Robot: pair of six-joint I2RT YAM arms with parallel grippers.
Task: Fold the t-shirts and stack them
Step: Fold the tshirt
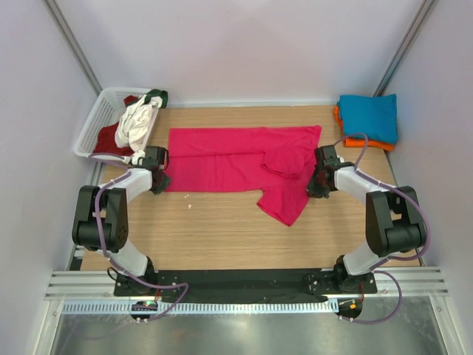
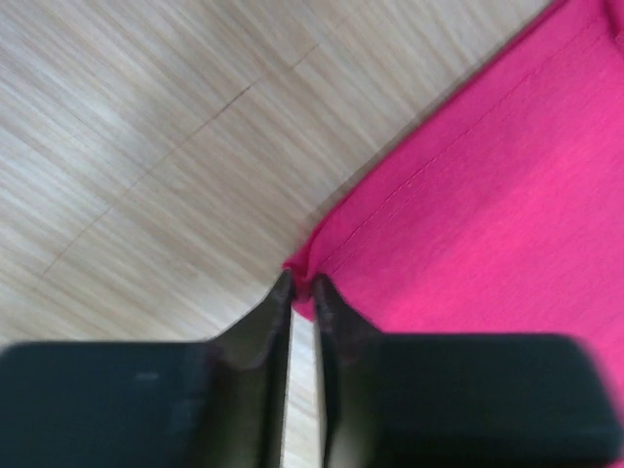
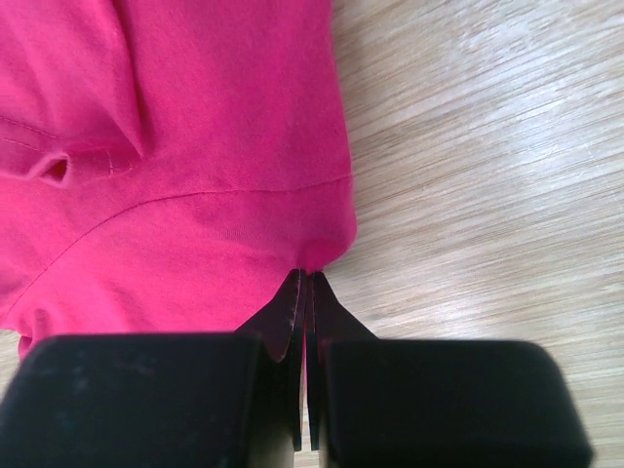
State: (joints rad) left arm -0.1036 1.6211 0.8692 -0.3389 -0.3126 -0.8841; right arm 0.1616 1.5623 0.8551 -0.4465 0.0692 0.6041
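A magenta-pink t-shirt (image 1: pixel 229 159) lies spread across the middle of the table, one sleeve trailing toward the front. My left gripper (image 1: pixel 160 182) is shut on its near left corner (image 2: pixel 304 278). My right gripper (image 1: pixel 316 186) is shut on its right edge (image 3: pixel 310 263). Both pinches sit low at the table surface. A teal-blue t-shirt (image 1: pixel 369 116) lies folded on an orange t-shirt (image 1: pixel 378 143) at the back right. White (image 1: pixel 137 124), dark red (image 1: pixel 109 138) and green (image 1: pixel 157 96) shirts are heaped in the basket.
A white lattice basket (image 1: pixel 96 118) stands at the back left corner. Bare wooden table (image 1: pixel 222 237) lies in front of the pink shirt. Grey walls close in the back and both sides.
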